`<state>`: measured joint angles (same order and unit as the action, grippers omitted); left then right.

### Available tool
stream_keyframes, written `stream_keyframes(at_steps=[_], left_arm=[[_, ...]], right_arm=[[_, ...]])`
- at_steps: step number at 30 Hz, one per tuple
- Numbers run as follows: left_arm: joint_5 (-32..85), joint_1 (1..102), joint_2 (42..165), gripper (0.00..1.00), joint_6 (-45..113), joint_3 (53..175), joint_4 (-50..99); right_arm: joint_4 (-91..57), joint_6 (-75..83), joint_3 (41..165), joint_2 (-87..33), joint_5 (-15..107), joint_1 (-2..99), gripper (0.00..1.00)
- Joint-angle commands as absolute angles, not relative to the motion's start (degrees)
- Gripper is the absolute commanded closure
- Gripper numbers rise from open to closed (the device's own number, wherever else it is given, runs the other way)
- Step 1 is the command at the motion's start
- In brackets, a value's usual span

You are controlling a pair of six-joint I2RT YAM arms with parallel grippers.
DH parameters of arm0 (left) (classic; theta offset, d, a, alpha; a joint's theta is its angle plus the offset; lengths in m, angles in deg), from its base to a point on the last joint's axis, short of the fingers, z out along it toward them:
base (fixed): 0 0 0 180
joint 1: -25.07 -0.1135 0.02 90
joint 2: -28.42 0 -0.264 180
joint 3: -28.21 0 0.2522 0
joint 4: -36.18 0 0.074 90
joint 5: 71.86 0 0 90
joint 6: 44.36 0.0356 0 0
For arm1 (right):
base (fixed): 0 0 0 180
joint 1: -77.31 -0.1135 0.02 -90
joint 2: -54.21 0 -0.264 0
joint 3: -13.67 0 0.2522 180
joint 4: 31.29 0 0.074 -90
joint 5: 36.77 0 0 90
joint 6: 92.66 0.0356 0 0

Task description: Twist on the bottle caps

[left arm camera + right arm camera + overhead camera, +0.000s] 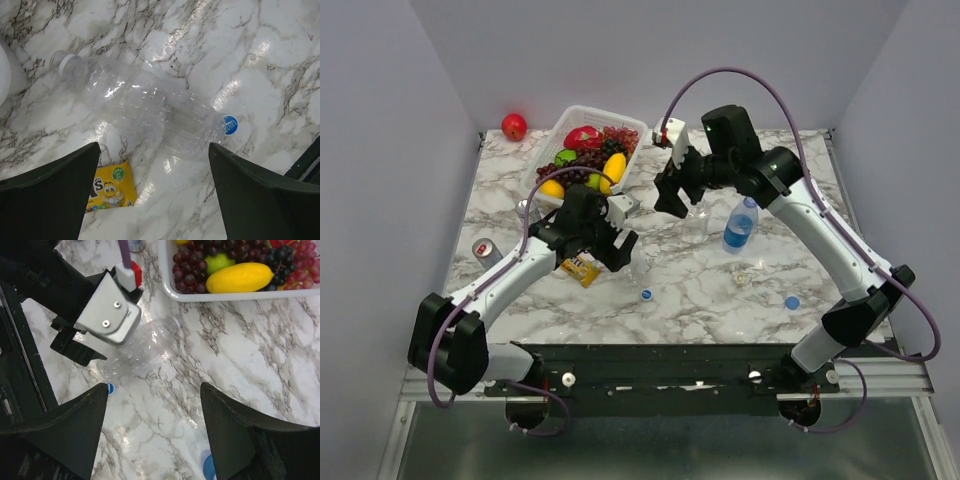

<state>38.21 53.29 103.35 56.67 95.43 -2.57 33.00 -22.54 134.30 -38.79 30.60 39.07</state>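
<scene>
Bottle (pixel 145 107) lying sideways mid-frame on marble surface (pixel 260 60), neck upper left; left hand (pixel 154 147) spread wide above it, likely for pickup. Blue-and-white cap (pixel 230 125) beside base, right. Right hand (pixel 154 390) spread, empty.

Clear bottle (pixel 150 340) half under the left arm's wrist (pixel 107 312); fruit basket (pixel 165 271) partly off the top edge.

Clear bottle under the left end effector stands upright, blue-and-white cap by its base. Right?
No. The clear bottle lies on its side under the left end effector, as the left wrist view shows; the blue-and-white cap is by its base.
</scene>
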Motion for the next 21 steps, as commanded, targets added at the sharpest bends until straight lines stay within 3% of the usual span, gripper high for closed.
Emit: stream_keyframes(at_steps=[1,5,21], left_arm=[[26.4,56.5,106.2,0.01,36.2,101.6,-7.6],[25.1,57.5,108.7,0.01,27.3,103.1,-11.9],[25.1,60.5,123.7,0.01,18.5,107.5,-15.0]], right_arm=[[29.8,-20.8,130.3,-34.0,36.8,39.1,0.14],[29.8,-21.0,128.3,-32.3,37.4,39.6,0.13],[30.4,-22.2,122.8,-28.2,33.0,43.8,0.12]])
